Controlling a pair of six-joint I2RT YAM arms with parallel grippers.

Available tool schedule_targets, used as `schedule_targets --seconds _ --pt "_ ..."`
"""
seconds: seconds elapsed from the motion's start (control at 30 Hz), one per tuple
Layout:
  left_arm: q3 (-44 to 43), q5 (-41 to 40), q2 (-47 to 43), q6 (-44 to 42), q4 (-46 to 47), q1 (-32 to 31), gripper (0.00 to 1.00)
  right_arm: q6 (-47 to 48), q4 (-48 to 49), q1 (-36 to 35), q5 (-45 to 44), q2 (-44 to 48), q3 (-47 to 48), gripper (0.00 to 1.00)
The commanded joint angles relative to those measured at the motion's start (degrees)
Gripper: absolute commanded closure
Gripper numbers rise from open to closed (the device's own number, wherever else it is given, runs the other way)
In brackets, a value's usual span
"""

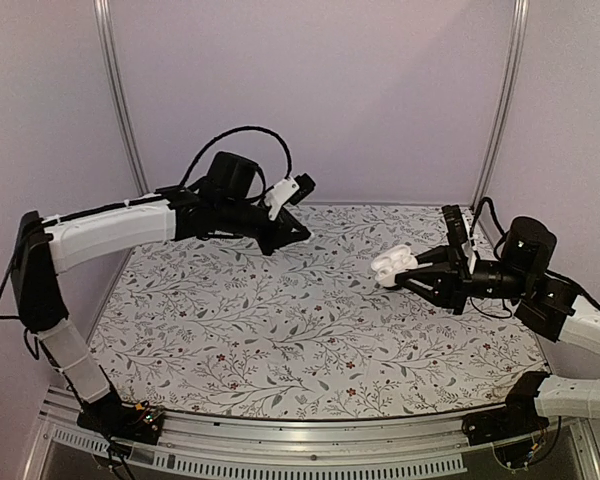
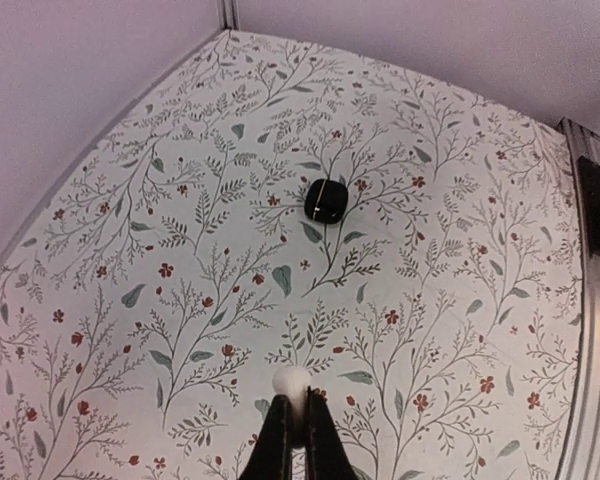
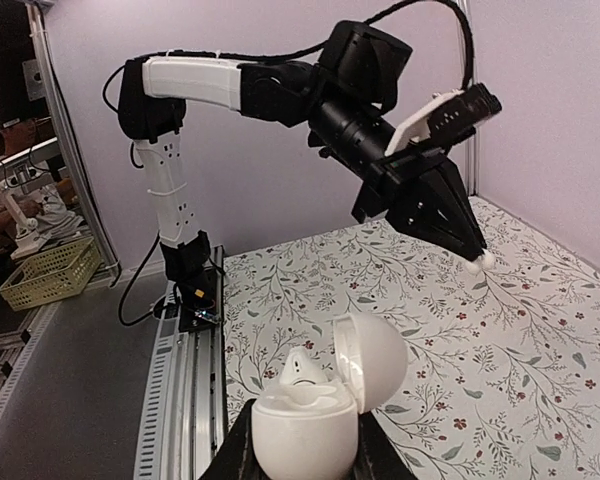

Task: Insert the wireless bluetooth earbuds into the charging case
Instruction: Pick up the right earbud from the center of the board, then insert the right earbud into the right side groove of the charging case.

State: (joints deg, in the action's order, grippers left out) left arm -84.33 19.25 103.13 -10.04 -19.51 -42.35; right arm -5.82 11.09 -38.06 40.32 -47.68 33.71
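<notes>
Two arms are working over the floral worktop [image 1: 280,330], and the things on it are numbering four: one charging case [image 3: 298,435], one seated earbud [image 3: 300,372], one held earbud [image 2: 291,381] and one small black rounded object [image 2: 325,200]. The right end effector [image 3: 302,448] is clamping the case from both sides, its lid [image 3: 372,358] hinged open and the white seated earbud resting inside. The left end effector [image 2: 292,402] is pinching the white held earbud at its tips, above the surface. The black object is lying alone on the print, well clear of the walls and the metal rail [image 2: 585,330]. The left arm is stretching long towards the far wall, tips angled down; the right arm is bending in from the right edge, holding the case aloft. Open worktop is lying between the two end effectors, which are well apart.
</notes>
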Motion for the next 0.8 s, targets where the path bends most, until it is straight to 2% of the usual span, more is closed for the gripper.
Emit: schedule_targets --seconds 0.0,0.13,0.27,0.6,0.77 --pt "12.2 4.3 -15.3 -2.9 11.6 -5.9 1.00 1.7 -0.6 0.3 8.0 -1.3 3.0 1.00" --pt "15.9 5.0 -24.0 -3.0 14.4 -11.8 1.00 3.2 -1.1 0.2 13.6 -2.5 4.0 1.00" --pt "14.5 5.6 -27.0 -1.9 14.7 -16.0 1.00 4.4 -1.0 0.0 16.7 -3.3 4.6 1.00" --pt "4.6 1.8 -19.9 -1.5 10.9 -25.7 1.00 7.8 -3.2 -1.3 17.0 -3.9 6.5 1.00" --pt "1.3 -0.7 -16.6 -0.8 10.2 -28.3 1.00 8.5 -4.3 -1.7 14.6 -4.9 7.7 1.00"
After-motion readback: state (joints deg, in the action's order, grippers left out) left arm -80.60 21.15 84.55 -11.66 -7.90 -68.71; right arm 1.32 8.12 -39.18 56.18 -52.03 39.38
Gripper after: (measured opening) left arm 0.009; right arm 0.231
